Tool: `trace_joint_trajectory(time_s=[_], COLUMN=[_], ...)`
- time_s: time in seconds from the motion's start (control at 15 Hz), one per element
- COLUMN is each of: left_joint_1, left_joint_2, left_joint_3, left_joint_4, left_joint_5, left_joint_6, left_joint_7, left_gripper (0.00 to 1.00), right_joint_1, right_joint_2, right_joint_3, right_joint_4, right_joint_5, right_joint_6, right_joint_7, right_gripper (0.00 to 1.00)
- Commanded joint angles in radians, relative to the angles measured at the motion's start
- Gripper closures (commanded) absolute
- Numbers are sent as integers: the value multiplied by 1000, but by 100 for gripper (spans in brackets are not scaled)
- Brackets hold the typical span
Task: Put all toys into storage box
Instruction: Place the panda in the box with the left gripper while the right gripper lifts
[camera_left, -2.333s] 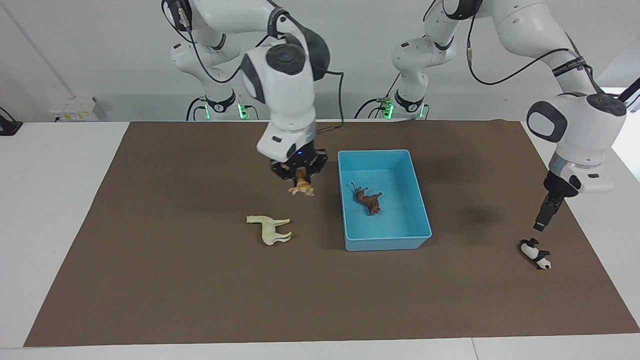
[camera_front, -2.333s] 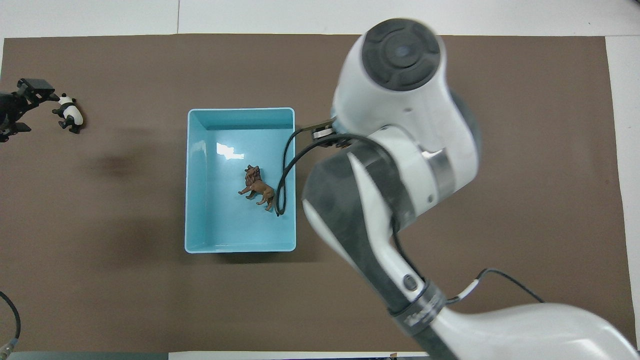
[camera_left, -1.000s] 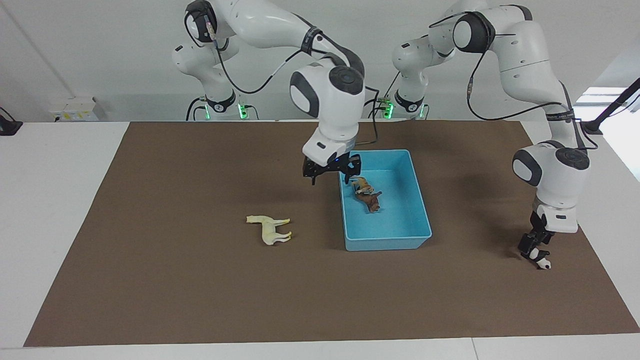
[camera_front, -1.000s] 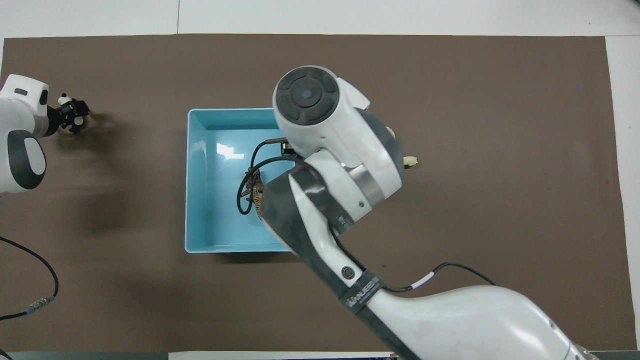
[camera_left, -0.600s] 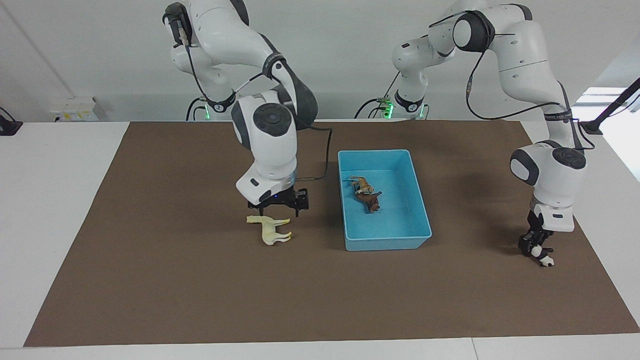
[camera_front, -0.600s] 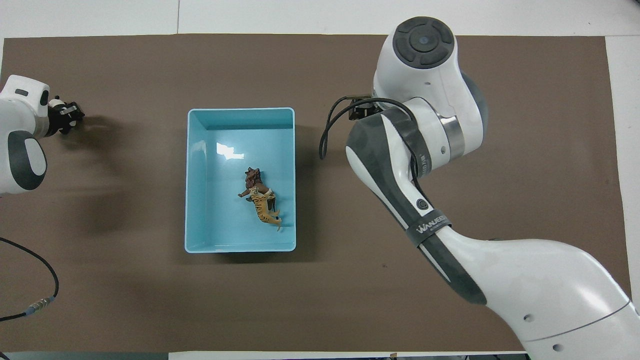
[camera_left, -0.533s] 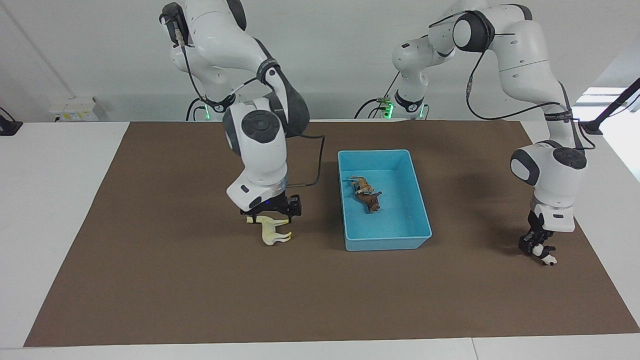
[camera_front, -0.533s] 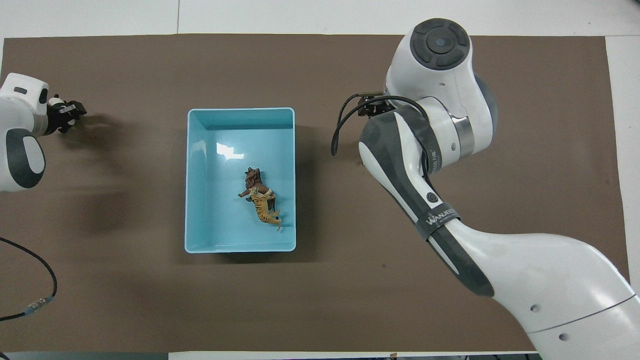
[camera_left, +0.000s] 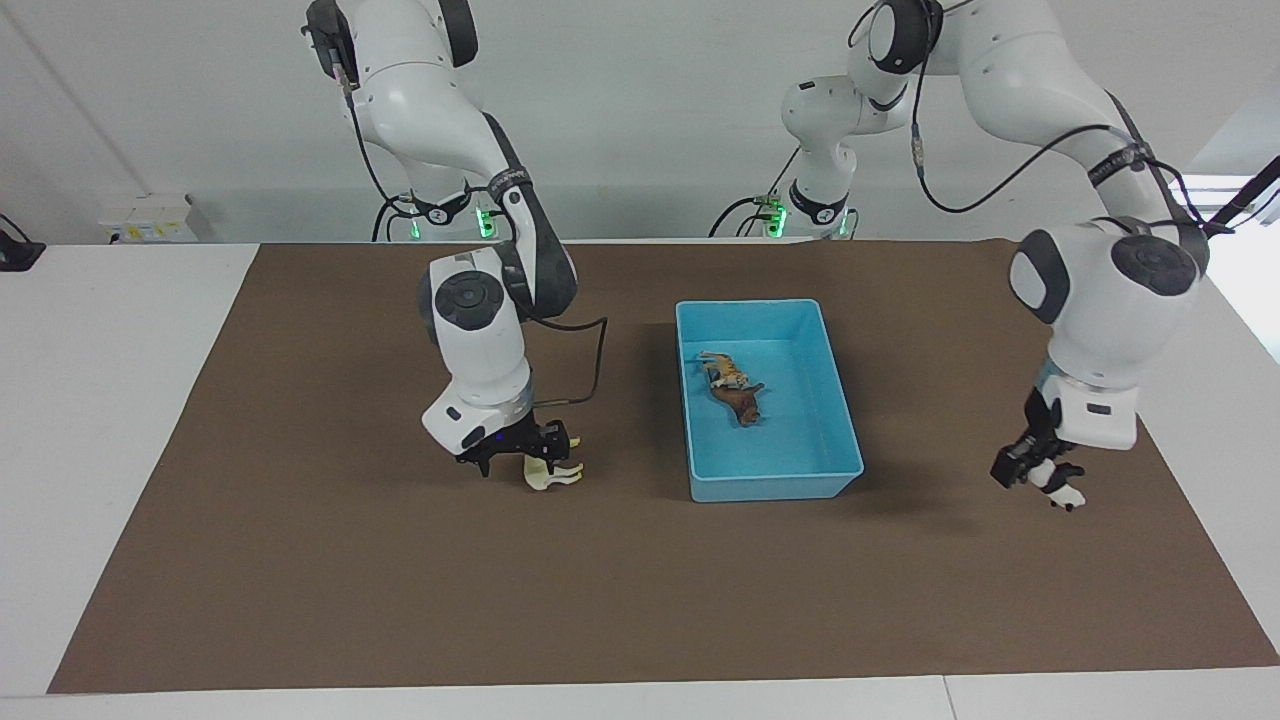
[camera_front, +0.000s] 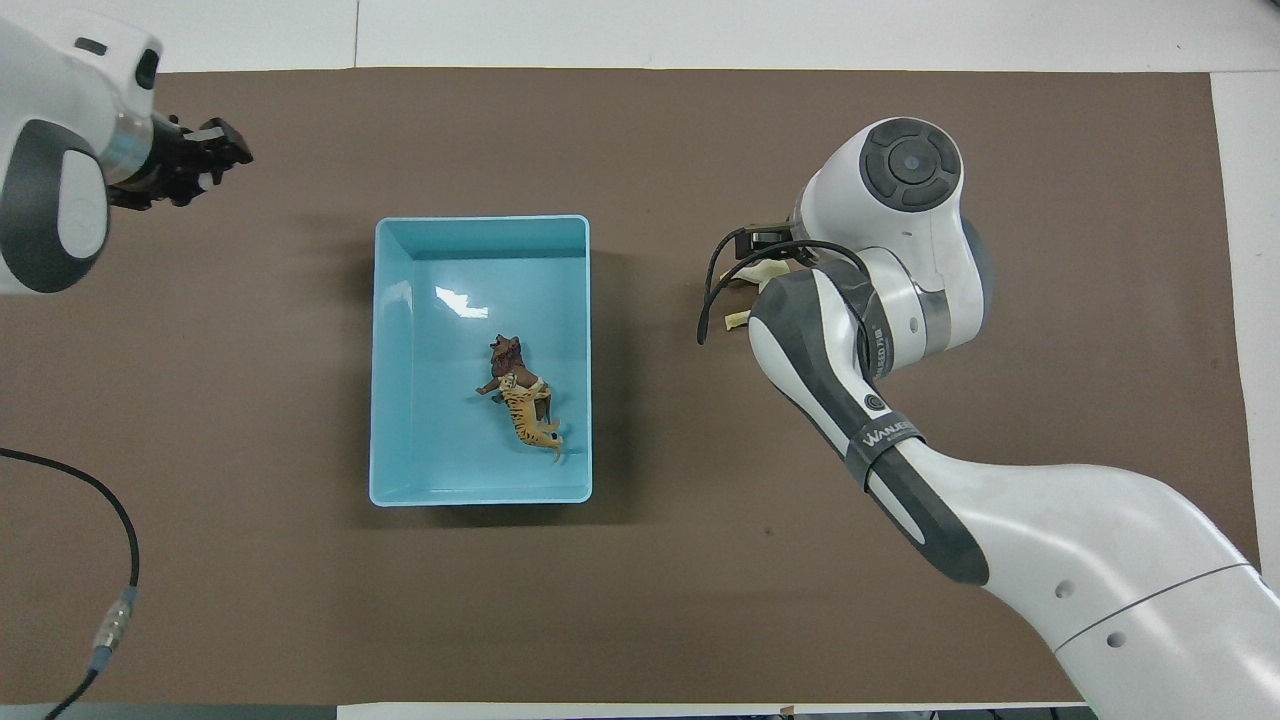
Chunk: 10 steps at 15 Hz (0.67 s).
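Note:
The light blue storage box (camera_left: 775, 489) stands mid-table, also in the overhead view (camera_front: 480, 221). In it lie the orange tiger (camera_left: 722, 369) (camera_front: 526, 421) and the brown lion (camera_left: 741, 404) (camera_front: 505, 357), touching each other. My right gripper (camera_left: 520, 458) is open above the cream-white horse (camera_left: 552, 476), which lies on the mat beside the box toward the right arm's end. Only the horse's legs show. My left gripper (camera_left: 1040, 475) (camera_front: 205, 165) is shut on the black-and-white panda (camera_left: 1062, 492) and holds it above the mat, toward the left arm's end.
A brown mat (camera_left: 640, 600) covers the white table (camera_left: 100, 400). The left arm's own cable (camera_front: 120, 560) hangs over the mat's edge. In the overhead view the right arm (camera_front: 900, 250) hides most of the horse.
My right gripper let the tiger go into the box, moved to the horse and came down toward it. My left gripper went down to the panda, shut on it and lifted it off the mat.

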Motion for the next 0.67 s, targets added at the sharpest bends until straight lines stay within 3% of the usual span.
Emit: trace_joint_trajectory(time_s=[0.0,0.13,0.2,0.27,0.33,0.4,0.47,0.53,0.6], left_joint_1=[-227,-319,-347,-364,-370,-364,-360,-358,-361], left_joint_2=[-75,-100,-133,-168,-193,-202,-206,-204,-206], left_joint_3=[26,26,26,26,26,26,26,26,25], left_joint_4=[-83,-135,-202,-286,-355,-386,-396,-390,-381], left_joint_5=[-2,-2,-2,-1,-1,-1,-1,-1,-1], left_joint_6=[-57,-51,-50,-25,34,70,87,87,81], left_joint_7=[-271,-370,-384,-379,-369,-364,-361,-364,-370], left_gripper=[100,100,91,90,79,74,68,29,0], right_joint_1=[0,26,26,23,25,25,25,25,31], right_joint_2=[-49,-52,-50,-49,-49,-49,-49,-47,-49], right_joint_3=[3,3,3,3,3,5,4,3,3], right_joint_4=[-95,-172,-209,-238,-249,-251,-251,-251,-248], right_joint_5=[17,17,17,17,17,17,17,17,17], right_joint_6=[59,150,204,249,264,265,268,268,263], right_joint_7=[-17,-11,-11,-19,-19,-19,-19,-22,-14], right_gripper=[0,0,0,0,0,0,21,94,100])
